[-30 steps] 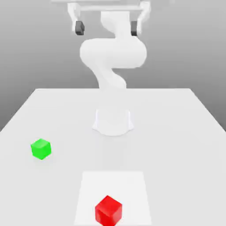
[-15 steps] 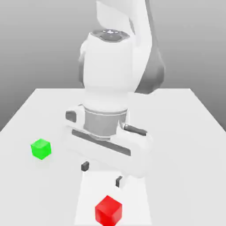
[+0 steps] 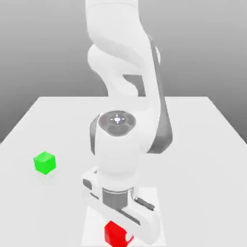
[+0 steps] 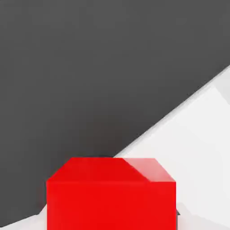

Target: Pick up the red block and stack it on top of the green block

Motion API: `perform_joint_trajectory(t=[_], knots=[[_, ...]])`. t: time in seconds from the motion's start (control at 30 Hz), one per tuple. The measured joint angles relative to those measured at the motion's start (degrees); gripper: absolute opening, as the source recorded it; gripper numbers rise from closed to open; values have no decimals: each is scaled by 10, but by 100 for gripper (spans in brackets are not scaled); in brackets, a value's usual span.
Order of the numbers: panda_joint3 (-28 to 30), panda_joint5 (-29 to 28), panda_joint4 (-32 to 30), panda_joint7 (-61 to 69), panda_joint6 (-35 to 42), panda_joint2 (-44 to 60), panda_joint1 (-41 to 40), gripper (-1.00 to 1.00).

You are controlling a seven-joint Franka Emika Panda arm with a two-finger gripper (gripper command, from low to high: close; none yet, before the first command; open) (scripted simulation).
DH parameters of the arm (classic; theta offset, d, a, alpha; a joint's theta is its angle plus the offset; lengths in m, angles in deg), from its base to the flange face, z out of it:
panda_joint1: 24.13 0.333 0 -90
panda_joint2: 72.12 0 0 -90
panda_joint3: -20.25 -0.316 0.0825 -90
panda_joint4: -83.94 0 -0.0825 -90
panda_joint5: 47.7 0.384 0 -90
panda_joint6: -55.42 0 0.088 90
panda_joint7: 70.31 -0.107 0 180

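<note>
Now we see the white arm (image 3: 123,96) bent far forward and down over the near edge of the white surface (image 3: 202,144), its wrist pointing down at the red block (image 3: 115,234). Our claw (image 3: 121,236) sits low over that block, its body covering the block's upper part, so that in the exterior view we see just the front face and a corner of red below the white housing. We read the claw as pinching the red block, its two sides drawn in close against the cube; the fingertips themselves are hidden behind the housing and the block. From the hand view the red block (image 4: 110,193) looms very near, its top face and one broad side plainly lit, with the pale surface (image 4: 197,148) running away behind it and a dark grey backdrop beyond. The block lies on a slightly brighter square patch (image 3: 154,198) marked on the surface, near the front edge. We cannot tell whether the cube still rests on that patch or has cleared it. The green block (image 3: 45,162) stands alone on the surface, well apart from the red one, toward the exterior view's left and farther back, untouched by the arm.
</note>
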Motion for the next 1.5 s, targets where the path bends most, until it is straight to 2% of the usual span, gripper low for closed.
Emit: perform_joint_trajectory(t=[0.17,0.5,0.83,1.1,1.2,1.4,1.43,1.5], knots=[[-6,26,-21,-5,65,-86,-17,-100],[107,-5,-110,-281,72,-178,-95,-100],[157,-27,-201,-557,74,-274,-219,-100],[192,-12,-275,-754,74,-352,-323,-100],[196,7,-288,-780,44,-335,-343,-100],[193,71,-285,-743,-72,-216,-332,-100],[191,81,-285,-735,-82,-205,-330,100],[191,81,-285,-735,-82,-205,-325,100]])
